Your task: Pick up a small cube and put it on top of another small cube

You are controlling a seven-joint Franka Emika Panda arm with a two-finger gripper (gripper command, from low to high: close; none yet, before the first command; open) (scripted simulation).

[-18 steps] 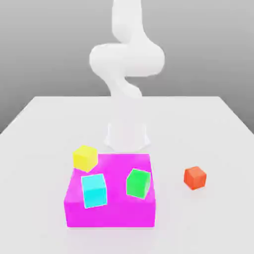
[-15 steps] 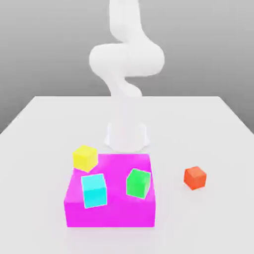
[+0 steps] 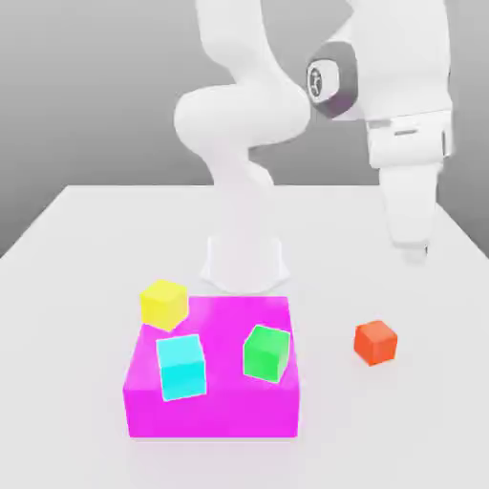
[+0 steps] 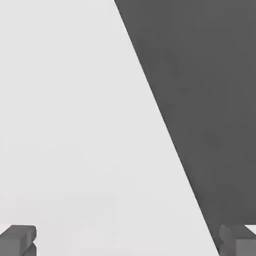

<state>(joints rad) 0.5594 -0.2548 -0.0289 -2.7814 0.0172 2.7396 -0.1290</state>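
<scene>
Your gripper (image 3: 413,250) hangs high above the table (image 3: 86,239) in the exterior view, holding nothing, well apart from the small cube (image 3: 375,341), which sits alone on the table toward that view's right. I judge you must descend there first. Yellow cube (image 3: 163,304), cyan cube (image 3: 181,367) and green cube (image 3: 266,351) rest by or on the magenta block (image 3: 215,406).

From the hand view, the fingertips (image 4: 18,239) stand spread wide, ready to straddle a cube, over bare table (image 4: 75,125).

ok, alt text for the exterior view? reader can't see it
A white robot arm's gripper hangs open above a white table, up and to the exterior view's right of a small red-orange cube lying alone. Toward the exterior view's left, a magenta block carries a cyan cube and a green cube, with a yellow cube at its far corner.
</scene>
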